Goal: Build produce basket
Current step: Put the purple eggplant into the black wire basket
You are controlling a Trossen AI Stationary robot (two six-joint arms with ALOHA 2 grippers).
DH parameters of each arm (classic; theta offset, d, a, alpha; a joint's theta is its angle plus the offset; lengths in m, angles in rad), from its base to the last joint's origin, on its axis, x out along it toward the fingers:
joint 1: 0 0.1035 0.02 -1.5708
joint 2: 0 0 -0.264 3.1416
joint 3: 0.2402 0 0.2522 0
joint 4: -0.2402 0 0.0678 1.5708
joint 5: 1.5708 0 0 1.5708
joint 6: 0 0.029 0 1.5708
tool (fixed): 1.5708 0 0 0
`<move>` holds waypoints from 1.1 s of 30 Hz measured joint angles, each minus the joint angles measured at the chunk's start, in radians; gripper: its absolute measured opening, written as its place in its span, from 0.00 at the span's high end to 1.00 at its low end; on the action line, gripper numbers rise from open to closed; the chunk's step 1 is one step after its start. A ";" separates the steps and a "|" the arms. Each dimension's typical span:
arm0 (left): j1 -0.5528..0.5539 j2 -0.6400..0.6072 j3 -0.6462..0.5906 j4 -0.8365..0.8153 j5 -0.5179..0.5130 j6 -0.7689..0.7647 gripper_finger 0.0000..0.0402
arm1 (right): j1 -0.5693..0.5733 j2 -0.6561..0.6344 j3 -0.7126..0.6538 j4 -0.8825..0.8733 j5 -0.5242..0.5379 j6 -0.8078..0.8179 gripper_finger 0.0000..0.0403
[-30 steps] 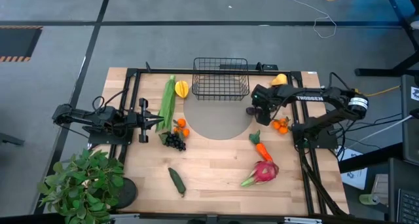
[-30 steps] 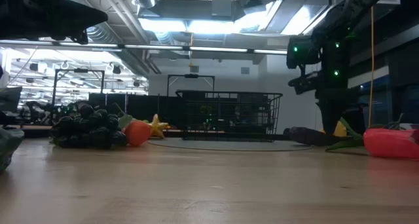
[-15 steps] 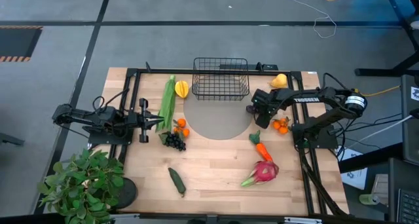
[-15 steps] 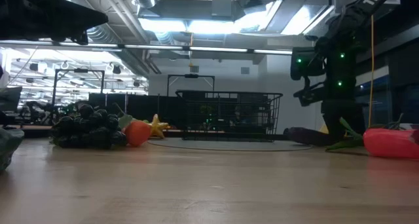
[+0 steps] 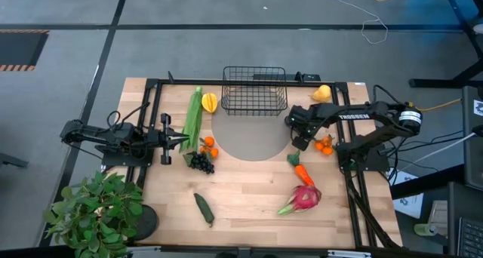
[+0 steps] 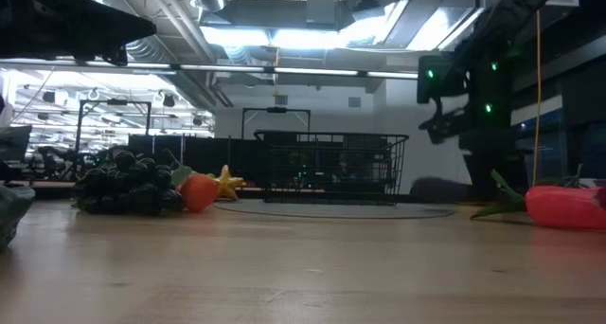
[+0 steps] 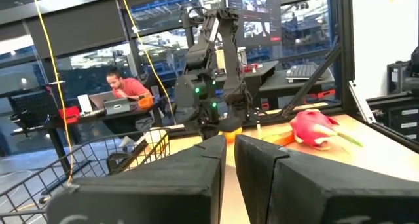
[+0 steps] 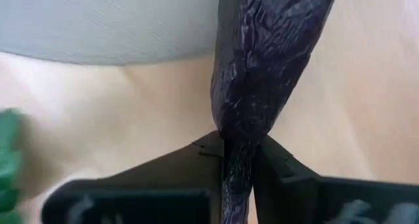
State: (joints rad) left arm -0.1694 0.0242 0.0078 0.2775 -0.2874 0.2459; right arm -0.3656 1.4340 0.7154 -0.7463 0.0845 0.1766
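From above, the right gripper (image 5: pixel 291 127) sits at the right edge of the grey round mat (image 5: pixel 249 137), just in front of the small black wire-mesh basket (image 5: pixel 254 90), which stands at the far middle of the light wooden table (image 5: pixel 249 194). A dark purple eggplant (image 5: pixel 288 125) shows only as a sliver under its tip. The left gripper (image 5: pixel 184 139) is held high over the table's left side, fingers together, beside the long green corn husk (image 5: pixel 194 118). A yellow starfruit (image 5: pixel 209 102) lies by the basket's left corner; small oranges (image 5: pixel 209 145) and dark grapes (image 5: pixel 201 162) lie near the left fingers. An orange carrot (image 5: pixel 302 171), pink dragon fruit (image 5: pixel 305 198) and green cucumber (image 5: pixel 204 209) lie on the near half. A leafy green potted plant (image 5: pixel 94 211) stands at the near left corner.

At table height, the right arm hangs at the right, above the table; the basket (image 6: pixel 328 166) stands behind the mat, with the grapes (image 6: pixel 128 183) at left and the dragon fruit (image 6: pixel 566 207) at right.

The left wrist view shows its two dark fingers (image 7: pixel 196 168) nearly touching, nothing between them; the dragon fruit (image 7: pixel 314 128) lies beyond, and a person sits at a desk in the room behind.

The right wrist view shows the eggplant (image 8: pixel 268 67) pinched by its narrow end between the closed fingers (image 8: pixel 196 165), over the mat's edge.
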 joint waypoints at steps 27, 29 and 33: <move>0.000 0.000 0.000 0.000 -0.008 0.000 0.94 | 0.089 -0.030 0.394 0.606 0.310 -0.530 0.80; 0.000 0.000 0.000 0.000 -0.008 0.000 0.94 | 0.062 -0.030 0.393 0.580 0.312 -0.528 0.75; 0.000 0.000 0.000 0.000 -0.008 0.000 0.94 | 0.006 -0.029 0.393 0.562 0.308 -0.521 0.63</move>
State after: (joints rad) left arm -0.1692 0.0242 0.0078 0.2775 -0.2951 0.2462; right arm -0.3594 1.4048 1.1080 -0.1839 0.3924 -0.3442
